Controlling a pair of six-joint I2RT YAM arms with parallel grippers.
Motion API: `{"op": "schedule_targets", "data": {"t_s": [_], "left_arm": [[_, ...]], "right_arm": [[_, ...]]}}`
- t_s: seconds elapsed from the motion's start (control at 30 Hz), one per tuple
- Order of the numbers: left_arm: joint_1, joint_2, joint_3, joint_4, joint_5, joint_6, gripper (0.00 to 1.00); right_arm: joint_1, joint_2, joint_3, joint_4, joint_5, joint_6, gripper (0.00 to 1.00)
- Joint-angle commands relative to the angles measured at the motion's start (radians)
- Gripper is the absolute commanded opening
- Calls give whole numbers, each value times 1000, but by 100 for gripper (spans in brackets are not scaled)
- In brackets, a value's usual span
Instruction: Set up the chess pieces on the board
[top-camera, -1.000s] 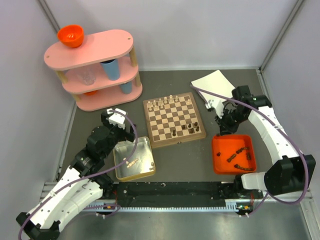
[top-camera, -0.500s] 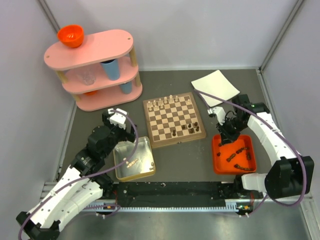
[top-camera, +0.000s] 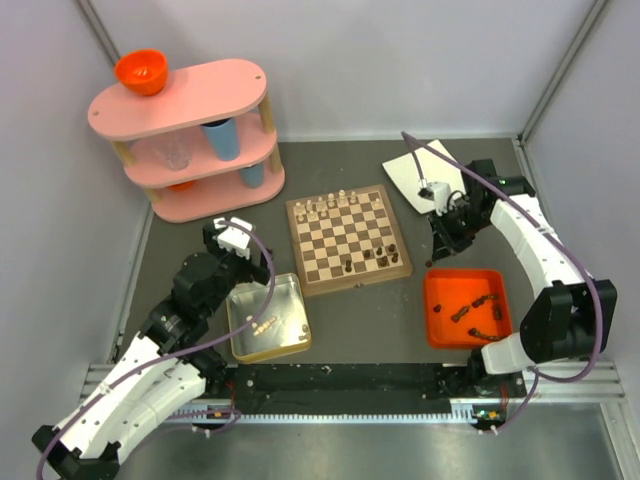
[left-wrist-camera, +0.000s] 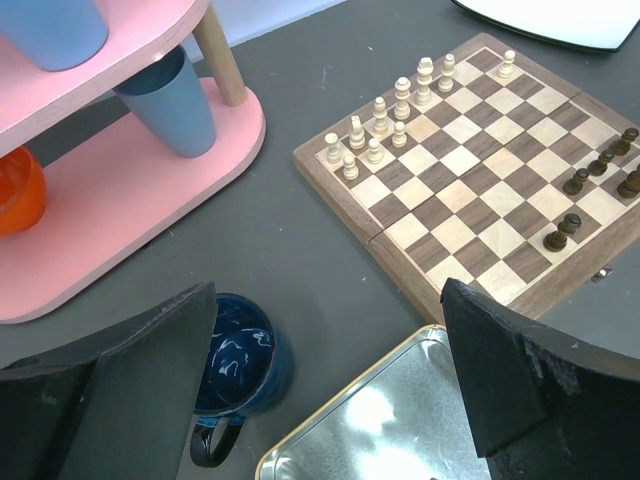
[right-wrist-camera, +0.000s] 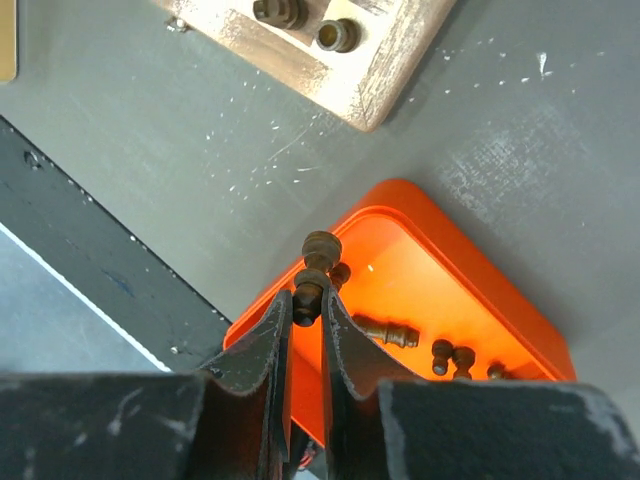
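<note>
We see the silver tin (left-wrist-camera: 380, 420) cut off by the left wrist view's bottom edge and the blue mug (left-wrist-camera: 245, 350) half hidden behind the left gripper (left-wrist-camera: 328, 300). The right wrist view shows only a corner of the board (right-wrist-camera: 370, 80). From above, we cannot tell the chess pieces (top-camera: 347, 265) by kind.

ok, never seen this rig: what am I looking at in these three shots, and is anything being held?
Two robot arms are bolted at the near edge of the table, each ending in a two-finger pincer. The wide shot is from a fixed camera above and behind them; the other two cameras ride on the wrists. On the table there is a chessboard with pale pieces along the far side and a few dark ones on the near side. There is also an orange tray of loose dark pieces, a silver tin and a pink shelf. The left pincer is open and empty. The right pincer is shut on a dark chess piece near the tray.
</note>
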Motion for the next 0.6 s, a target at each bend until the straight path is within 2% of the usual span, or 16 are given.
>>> {"op": "schedule_targets", "data": {"t_s": [0.0, 0.2, 0.37, 0.57], "left_arm": [[4, -2, 8, 34, 4, 1, 99], [4, 12, 8, 34, 7, 3, 99], [4, 12, 10, 32, -3, 4, 99], [6, 26, 12, 34, -3, 6, 99]], "right_arm": [[-6, 24, 80, 11, 36, 165, 3], [-4, 75, 126, -23, 4, 257, 3], [-3, 96, 172, -47, -90, 228, 2], [63, 121, 227, -49, -98, 198, 1]]}}
